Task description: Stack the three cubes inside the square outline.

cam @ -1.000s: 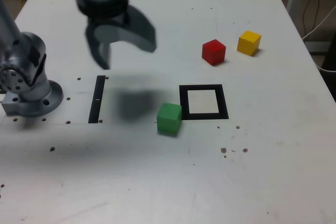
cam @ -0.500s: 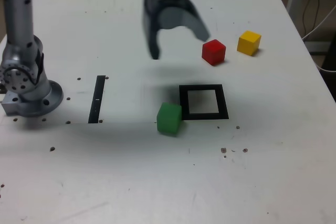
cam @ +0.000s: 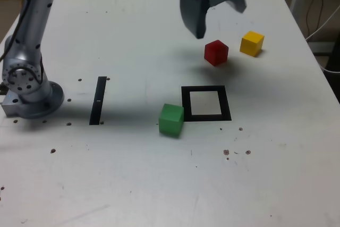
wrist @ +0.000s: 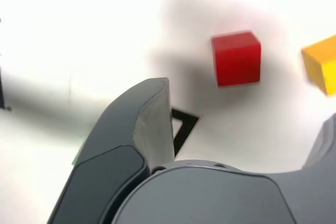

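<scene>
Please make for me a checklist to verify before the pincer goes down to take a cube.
1. Pincer open: ok, the jaws stand wide apart.
2. Pincer empty: ok, the wrist view shows no cube between the jaws.
3. Red cube free to grip: ok, nothing touches it; the yellow cube stands apart from it.
4. Outline ready for stacking: ok, its white centre is bare.
5. Green cube inside the outline: not ok, it is beside it, on the exterior view's left.
6. Pincer lined up exactly over the red cube: cannot tell, it is above the table at an angle.
</scene>
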